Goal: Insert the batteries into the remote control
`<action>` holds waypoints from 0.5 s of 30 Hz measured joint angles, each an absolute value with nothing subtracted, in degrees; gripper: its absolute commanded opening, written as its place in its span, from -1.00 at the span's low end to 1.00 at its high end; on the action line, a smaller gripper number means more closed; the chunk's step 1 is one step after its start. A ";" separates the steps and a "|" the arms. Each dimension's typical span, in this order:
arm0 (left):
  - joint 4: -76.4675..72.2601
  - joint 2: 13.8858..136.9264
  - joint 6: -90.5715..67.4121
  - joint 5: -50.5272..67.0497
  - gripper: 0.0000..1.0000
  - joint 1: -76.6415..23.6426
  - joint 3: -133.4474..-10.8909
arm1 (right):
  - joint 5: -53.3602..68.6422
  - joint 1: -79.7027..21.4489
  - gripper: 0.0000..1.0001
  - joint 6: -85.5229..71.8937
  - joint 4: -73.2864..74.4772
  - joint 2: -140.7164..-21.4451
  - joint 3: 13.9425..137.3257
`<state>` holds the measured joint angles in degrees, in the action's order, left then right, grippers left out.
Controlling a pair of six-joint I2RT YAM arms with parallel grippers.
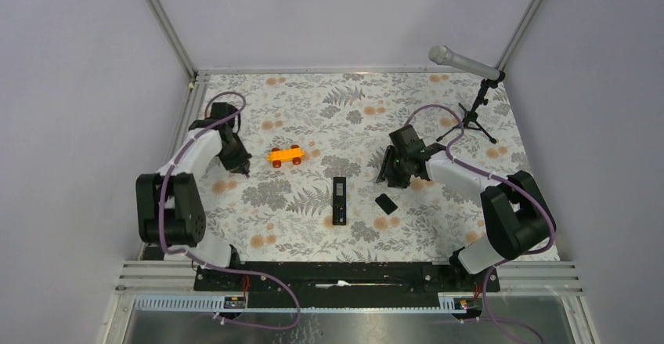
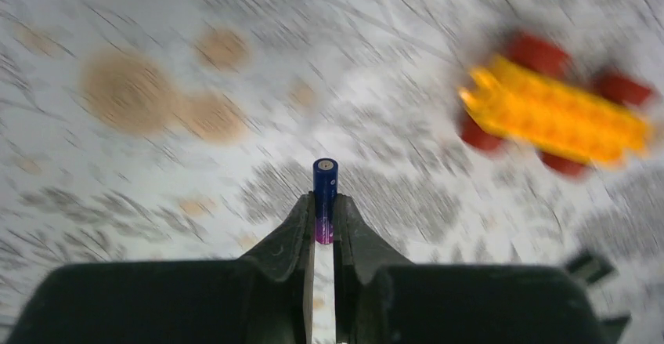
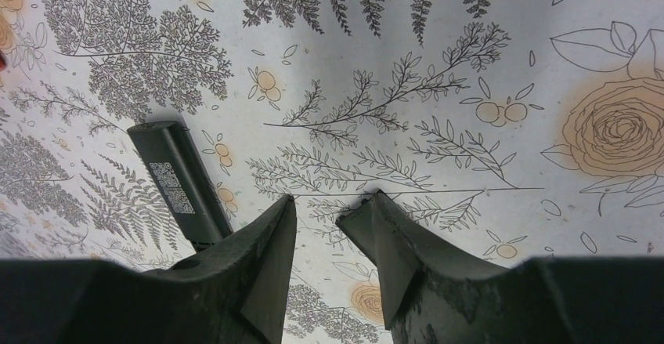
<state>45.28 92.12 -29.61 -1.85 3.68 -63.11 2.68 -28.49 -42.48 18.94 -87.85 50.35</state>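
Note:
A purplish-blue battery stands pinched between the tips of my left gripper, which is shut on it above the floral cloth, left of the orange toy car. From above, that gripper hangs at the table's left side. The remote control lies flat in the middle, a slim black bar pointing away from the arms. My right gripper is open and empty just above the cloth, with the remote to its left. In the top view this gripper sits right of the remote.
A small flat black cover lies just right of the remote. The orange toy car stands between the left gripper and the remote. A microphone on a tripod occupies the far right corner. Grey walls border the table.

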 measured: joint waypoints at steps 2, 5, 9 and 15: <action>46.83 87.39 -32.16 -1.67 -1.00 -1.98 -62.04 | 2.72 -28.47 -0.05 -42.50 18.94 -87.85 50.24; 47.53 82.74 -36.60 -0.78 -1.00 -11.68 -62.06 | 2.74 -28.47 -0.06 -42.63 18.90 -87.85 50.02; 47.29 83.79 -41.93 0.80 -1.00 -24.10 -64.23 | 2.66 -28.34 -0.05 -42.98 19.00 -87.57 48.97; 44.03 97.80 -46.41 4.56 -1.00 -39.75 -74.61 | 1.37 -25.82 -0.04 -43.13 21.61 -82.37 45.47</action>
